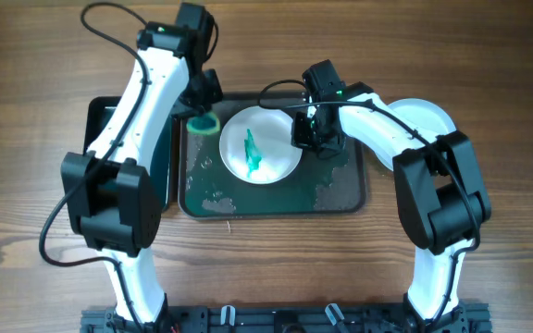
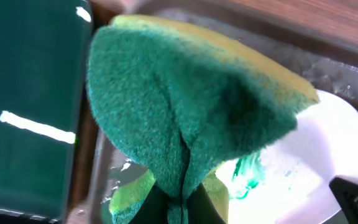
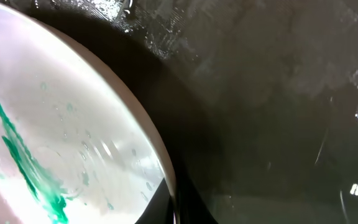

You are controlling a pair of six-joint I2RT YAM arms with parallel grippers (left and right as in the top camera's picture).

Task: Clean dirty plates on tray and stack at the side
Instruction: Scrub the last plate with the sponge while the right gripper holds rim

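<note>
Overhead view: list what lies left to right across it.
From the left: dark green rectangular container → green-and-yellow sponge → round white plate smeared with green → right gripper → plain white plate.

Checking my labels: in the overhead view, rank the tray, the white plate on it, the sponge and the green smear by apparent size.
1. tray
2. white plate
3. sponge and green smear: they look about alike, too close to rank.

Plate [image 1: 276,159] in tray [image 1: 340,199] centre; sponge [image 1: 202,123] over tray's far-left corner; second plate [image 1: 430,115] on table [image 1: 498,268], right of tray.
</note>
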